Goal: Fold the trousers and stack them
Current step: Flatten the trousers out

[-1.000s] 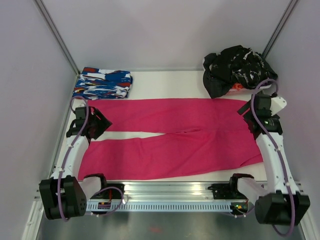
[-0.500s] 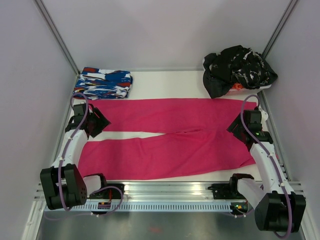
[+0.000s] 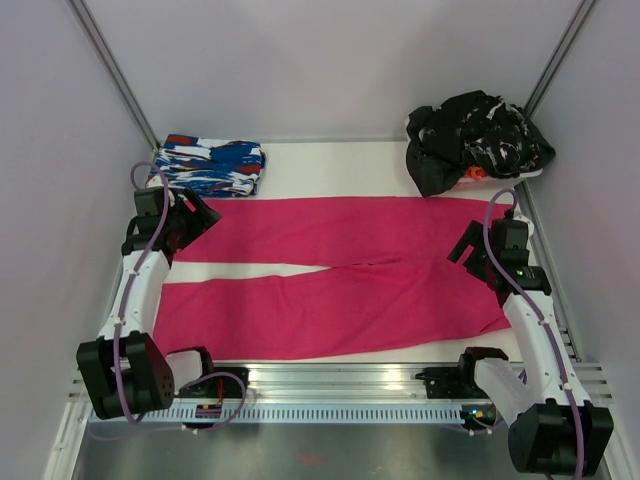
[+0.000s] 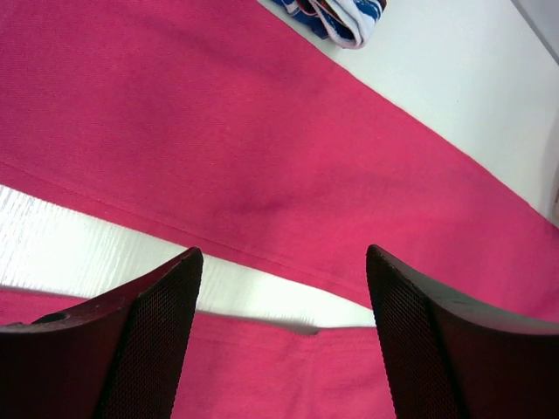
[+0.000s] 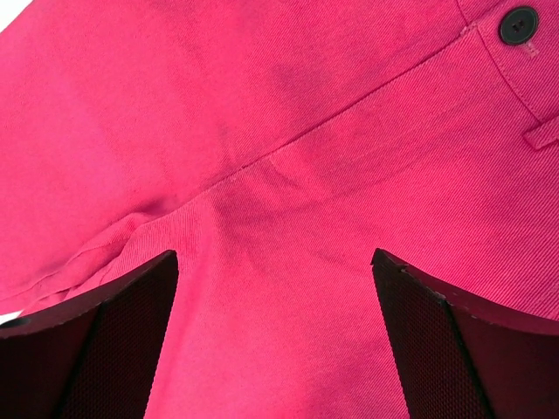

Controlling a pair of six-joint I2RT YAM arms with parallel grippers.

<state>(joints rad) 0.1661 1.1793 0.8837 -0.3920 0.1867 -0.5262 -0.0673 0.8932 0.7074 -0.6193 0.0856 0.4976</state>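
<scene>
The magenta-pink trousers (image 3: 340, 270) lie spread flat across the table, legs to the left with a strip of bare table between them, waist to the right. My left gripper (image 3: 192, 222) is open above the far leg's cuff end. In the left wrist view the trousers (image 4: 262, 148) and the gap between the legs lie below my gripper (image 4: 284, 262). My right gripper (image 3: 470, 250) is open above the waist end. The right wrist view shows my gripper (image 5: 275, 262) over the crotch seam, and a dark button (image 5: 518, 24) of the trousers (image 5: 288, 157).
A folded blue, white and red patterned garment (image 3: 205, 167) lies at the back left, just beyond the left gripper. A heap of black clothes with white flecks (image 3: 475, 135) sits at the back right. Grey walls enclose the table; a metal rail (image 3: 340, 385) runs along the near edge.
The left gripper has moved away from me toward the far leg's cuff. The right gripper has come in from the right table edge to over the waist.
</scene>
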